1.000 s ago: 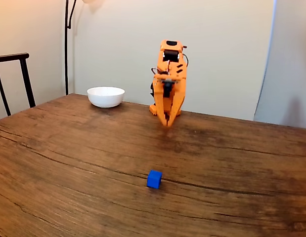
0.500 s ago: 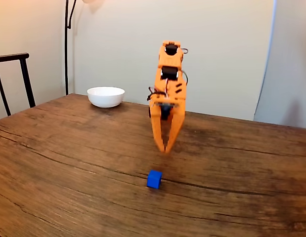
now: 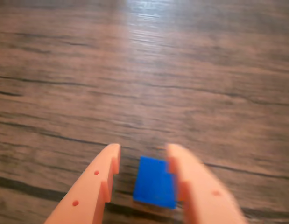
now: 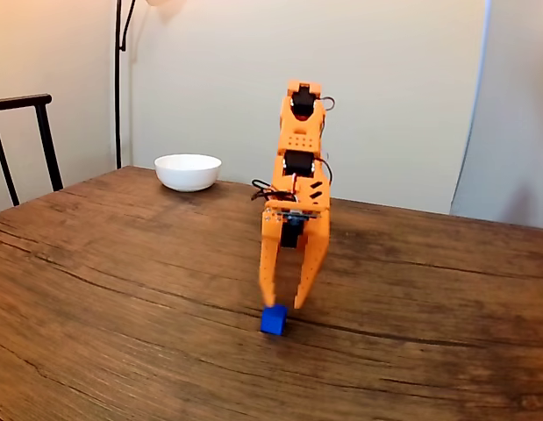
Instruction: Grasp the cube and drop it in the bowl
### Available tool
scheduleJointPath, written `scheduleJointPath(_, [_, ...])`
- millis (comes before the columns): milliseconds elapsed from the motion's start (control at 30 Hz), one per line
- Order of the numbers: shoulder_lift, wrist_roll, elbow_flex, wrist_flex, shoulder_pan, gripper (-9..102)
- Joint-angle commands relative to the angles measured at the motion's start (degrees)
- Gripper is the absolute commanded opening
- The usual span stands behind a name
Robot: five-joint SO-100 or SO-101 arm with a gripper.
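Stretching across both views is a brown wooden table (image 4: 122,289); the orange arm (image 4: 299,167) is reaching down over it; the white bowl (image 4: 188,171) is sitting far back near the wall; the gripper (image 3: 143,156) is hanging spread apart, straddling the blue cube (image 3: 154,182), which is lying on the tabletop (image 4: 273,319).

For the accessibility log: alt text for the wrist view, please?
A small blue cube sits on a wooden table between the two open orange fingers of the gripper, not yet gripped. The image is slightly blurred.
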Motion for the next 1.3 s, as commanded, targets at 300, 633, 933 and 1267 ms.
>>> scheduleJointPath(300, [-2.5,0.4,-2.6,-5.5,-2.9,42])
scheduleJointPath(633, [-2.7,-0.3,-1.1,-5.0,-2.4,46])
scheduleJointPath(933, [-2.7,-2.8,3.3,-5.5,-1.9,46])
scheduleJointPath(1267, [-4.0,-3.3,5.3,-5.6,-1.8,46])
